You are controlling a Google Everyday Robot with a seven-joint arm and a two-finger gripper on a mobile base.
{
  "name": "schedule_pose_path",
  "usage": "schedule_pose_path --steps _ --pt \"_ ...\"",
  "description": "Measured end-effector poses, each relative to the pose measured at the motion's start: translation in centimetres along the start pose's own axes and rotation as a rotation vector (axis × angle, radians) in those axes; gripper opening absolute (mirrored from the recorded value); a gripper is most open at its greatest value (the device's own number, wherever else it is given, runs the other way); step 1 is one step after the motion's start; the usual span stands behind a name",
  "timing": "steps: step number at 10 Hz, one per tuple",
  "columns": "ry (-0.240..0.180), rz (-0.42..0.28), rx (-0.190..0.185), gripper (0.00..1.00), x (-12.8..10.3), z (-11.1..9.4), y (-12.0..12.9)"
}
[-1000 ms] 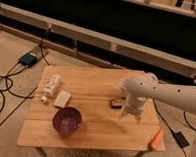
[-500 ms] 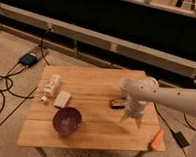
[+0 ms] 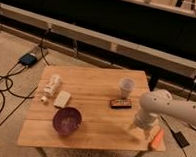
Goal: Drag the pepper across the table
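Orange-red small tapered pepper (image 3: pixel 157 139): lies at the near right corner of the light wooden slatted counter (image 3: pixel 93 135), close to the edge, touched by nothing.

Fingers (image 3: pixel 134 127) of the white robot arm (image 3: pixel 162 104): point down over the counter just beside the pepper, on the side toward the round purple bowl (image 3: pixel 66 120); stand spread wide; hold nothing.

Other stock on the counter: dark flat rectangular bar with red markings (image 3: pixel 121 103) and white cup (image 3: pixel 126 87) behind the fingers; white bottle on its side (image 3: pixel 52 85) and white flat block (image 3: pixel 62 98) at the far end. All well apart from the pepper.

Step in hand, by judgement: approach and lining-up; contact not yet made, drag not yet begun.

Next move, by judgement: calls for a short shift toward the corner and a lowering onto or around the pepper, then a pull inward along the slats. Probably needs care at the edge, since a nudge outward could tip the pepper off.
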State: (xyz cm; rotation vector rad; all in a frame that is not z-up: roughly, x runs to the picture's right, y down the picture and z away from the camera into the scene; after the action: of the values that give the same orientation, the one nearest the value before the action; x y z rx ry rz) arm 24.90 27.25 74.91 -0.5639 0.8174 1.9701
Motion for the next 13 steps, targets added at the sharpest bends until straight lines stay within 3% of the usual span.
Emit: schedule_pose_path --steps 4,13 --pt "0.013 0.073 0.004 0.65 1.1 0.5 -4.2" --pt "0.033 0.134 0.012 0.65 2.3 2.8 -7.2"
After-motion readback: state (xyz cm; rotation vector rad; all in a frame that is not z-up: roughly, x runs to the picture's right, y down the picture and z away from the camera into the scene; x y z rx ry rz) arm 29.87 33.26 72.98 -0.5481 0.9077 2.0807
